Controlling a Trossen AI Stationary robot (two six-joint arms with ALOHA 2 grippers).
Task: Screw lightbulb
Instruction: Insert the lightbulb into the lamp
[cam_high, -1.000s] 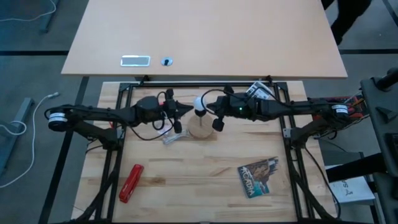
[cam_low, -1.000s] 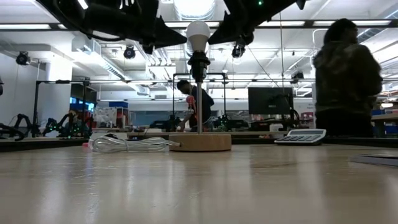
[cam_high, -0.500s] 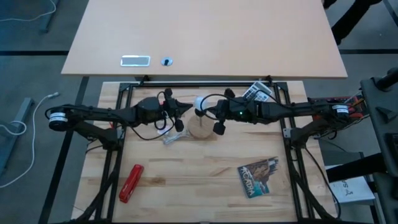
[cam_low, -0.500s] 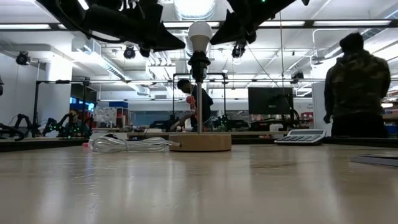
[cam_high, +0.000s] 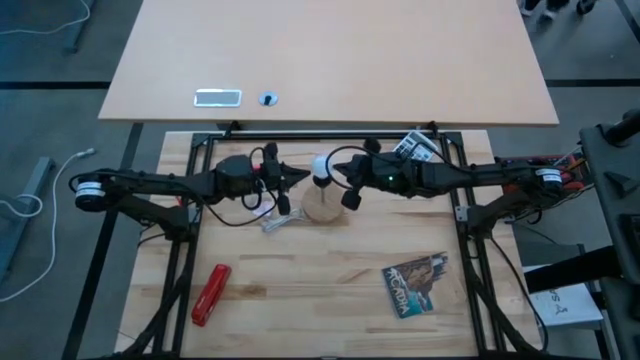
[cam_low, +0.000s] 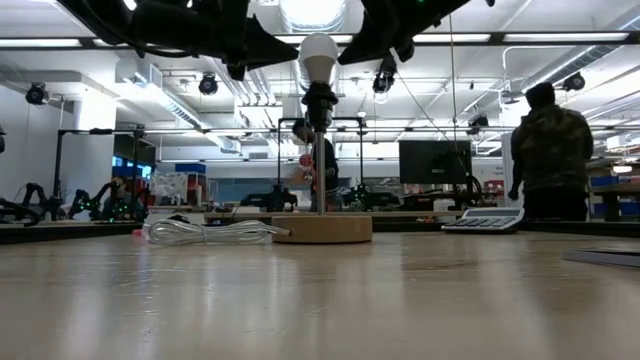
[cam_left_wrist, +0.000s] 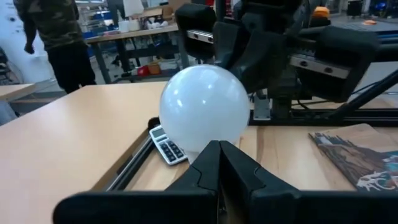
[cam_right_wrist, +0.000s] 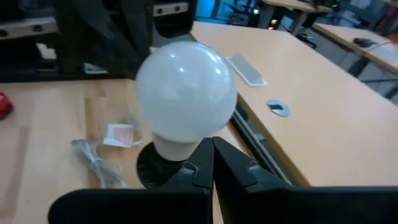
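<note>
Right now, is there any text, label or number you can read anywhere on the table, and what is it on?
"ARCADIA": my best reading of the slanted title on the booklet; the letters are small.
Calculator: the keys show, but their markings are too blurred to read.
Red tool: no readable marking.
Lightbulb: plain white, no print in sight.

A robotics lab or open workshop: in the low view, strip ceiling lights (cam_low: 560, 38) run across the top of the frame, a dark monitor (cam_low: 434, 161) stands right of centre, other robot arms (cam_low: 100, 203) sit at far left, and a person (cam_low: 548, 150) stands at right.
</note>
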